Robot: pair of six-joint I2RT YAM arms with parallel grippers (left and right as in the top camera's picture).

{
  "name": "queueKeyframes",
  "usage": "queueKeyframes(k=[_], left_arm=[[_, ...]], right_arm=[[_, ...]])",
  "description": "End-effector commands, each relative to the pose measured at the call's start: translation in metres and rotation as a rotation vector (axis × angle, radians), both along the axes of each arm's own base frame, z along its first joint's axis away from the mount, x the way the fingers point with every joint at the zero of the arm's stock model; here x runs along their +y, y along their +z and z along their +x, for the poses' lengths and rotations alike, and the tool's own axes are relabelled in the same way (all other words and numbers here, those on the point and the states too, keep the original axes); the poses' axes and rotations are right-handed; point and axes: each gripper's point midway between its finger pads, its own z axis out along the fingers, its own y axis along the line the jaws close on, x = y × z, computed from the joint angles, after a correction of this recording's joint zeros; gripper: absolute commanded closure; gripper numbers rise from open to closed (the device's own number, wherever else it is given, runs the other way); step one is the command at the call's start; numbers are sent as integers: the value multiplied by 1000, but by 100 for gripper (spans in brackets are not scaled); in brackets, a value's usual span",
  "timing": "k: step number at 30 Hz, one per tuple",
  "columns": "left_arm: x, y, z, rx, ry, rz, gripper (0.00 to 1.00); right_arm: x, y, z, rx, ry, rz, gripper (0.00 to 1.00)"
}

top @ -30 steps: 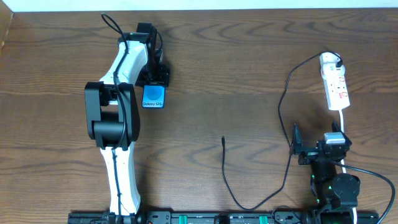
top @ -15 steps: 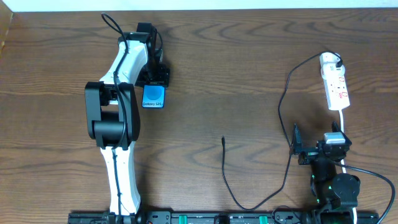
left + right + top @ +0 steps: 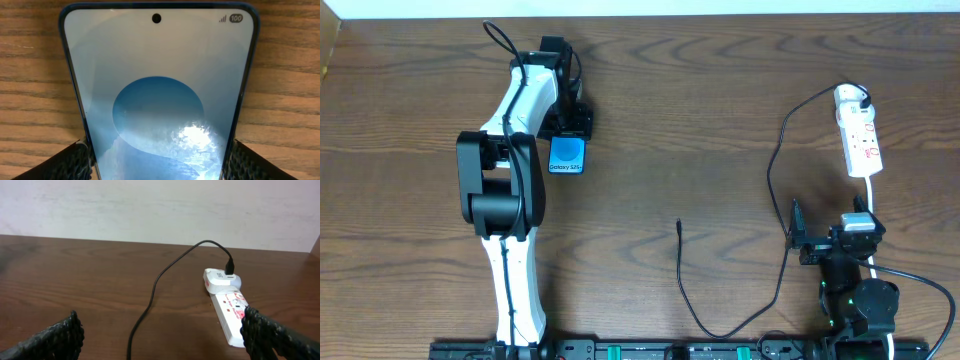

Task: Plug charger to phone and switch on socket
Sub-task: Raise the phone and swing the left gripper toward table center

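The phone lies flat on the table at the back left, its blue screen up. It fills the left wrist view. My left gripper has a finger against each long edge of the phone, shut on it. The charger's black cable runs from its loose tip at the table's middle to its plug in the white socket strip. My right gripper is open and empty in front of the strip, with the cable between its fingers' line of sight.
The strip's white cord runs toward the front, beside my right arm. The black cable loops along the front edge between the two arm bases. A pale wall stands behind the table.
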Motion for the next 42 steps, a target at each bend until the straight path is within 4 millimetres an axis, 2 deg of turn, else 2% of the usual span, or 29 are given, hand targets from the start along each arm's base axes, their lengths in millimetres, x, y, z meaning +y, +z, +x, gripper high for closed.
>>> queueKeyframes(k=[1,16,30,35,42], left_arm=[[5,-19,-10,62,16,11,93],[4,37,4,-60,15,0,93],[1,61,1,-79,15,-20,93],[-35,80,-5,-82,7,-231,93],[-83,118,-10,-50,138,-548,93]], right_arm=[[0,-1,0,3,1,-13,1],[0,-1,0,2,2,-13,1],[0,-1,0,3,2,-13,1],[0,-1,0,3,2,-13,1],[0,-1,0,3,2,-13,1]])
